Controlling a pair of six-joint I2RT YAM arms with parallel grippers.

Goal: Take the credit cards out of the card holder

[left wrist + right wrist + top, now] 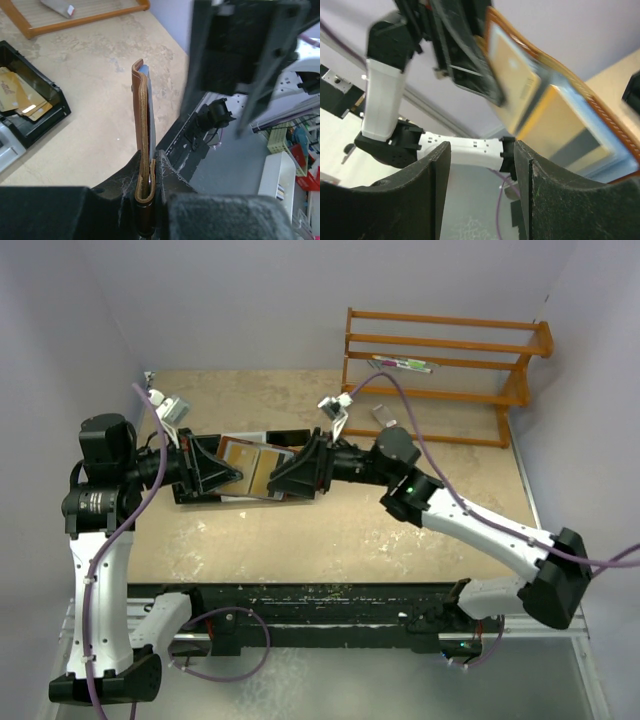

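The card holder (252, 468) is held open above the table (330, 530), centre-left of the top view, with the credit cards (512, 75) tucked inside. The cards are judged light, stiff and slick, best pinched at an exposed edge. One edge of the holder is clamped in the left gripper (146, 195) jaws. The right gripper (482, 170) jaws are parted and empty, near the cards.

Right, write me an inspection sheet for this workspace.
Surface: beige mottled tabletop, worn patches.
Job's things: brown leather card holder held open above the table; pale tan cards sit in its pockets.
Clutter: black plastic tray holding gold-tan flat pieces; orange wooden rack far right.
Grippers: left gripper shut on the holder's edge; right gripper open beside it, holding nothing.
Cables: purple cables trail along both arms.
Surroundings: pale lilac walls; storage bins beyond the table's near edge.
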